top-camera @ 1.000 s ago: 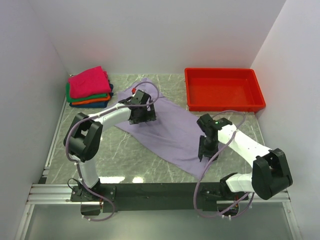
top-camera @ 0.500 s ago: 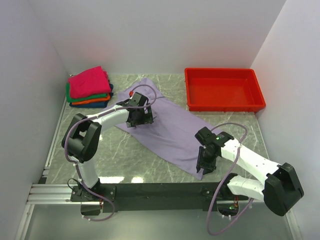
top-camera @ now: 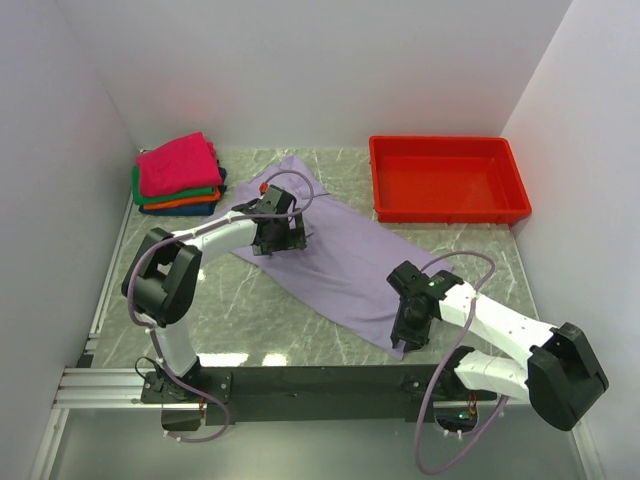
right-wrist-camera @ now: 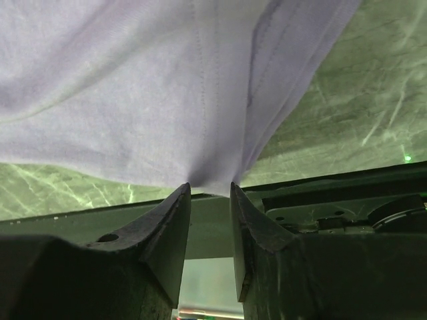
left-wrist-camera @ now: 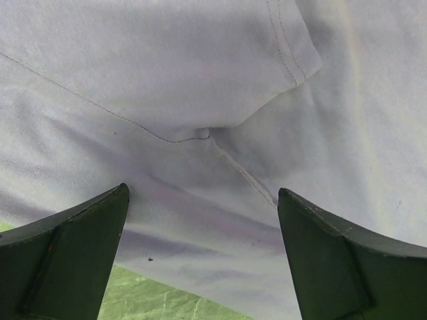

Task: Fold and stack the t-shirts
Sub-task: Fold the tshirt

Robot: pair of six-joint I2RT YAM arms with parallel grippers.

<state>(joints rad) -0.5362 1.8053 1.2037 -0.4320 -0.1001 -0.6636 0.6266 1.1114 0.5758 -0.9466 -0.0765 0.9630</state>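
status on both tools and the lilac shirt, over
Left tool open over the lilac shirt. Right tool part open at its near corner. Shirt spread out, unfolded. Folded stack and red tray clear of it.

Table (top-camera: 250,310) holds lilac shirt (top-camera: 340,260), stack (top-camera: 178,175), tray (top-camera: 447,213).

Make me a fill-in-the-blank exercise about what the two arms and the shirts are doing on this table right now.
1. The right gripper has its jaws ___ at a near corner of the pale lavender cloth t-shirt.
2. The left gripper hovers over the same shirt with its jaws ___.
3. The top shirt of the folded stack of cloth t-shirts is coloured ___.
4. The red rectangular plastic tray stands at the far ___ corner of the green marbled table.

Missing words: part open; open; pink; right
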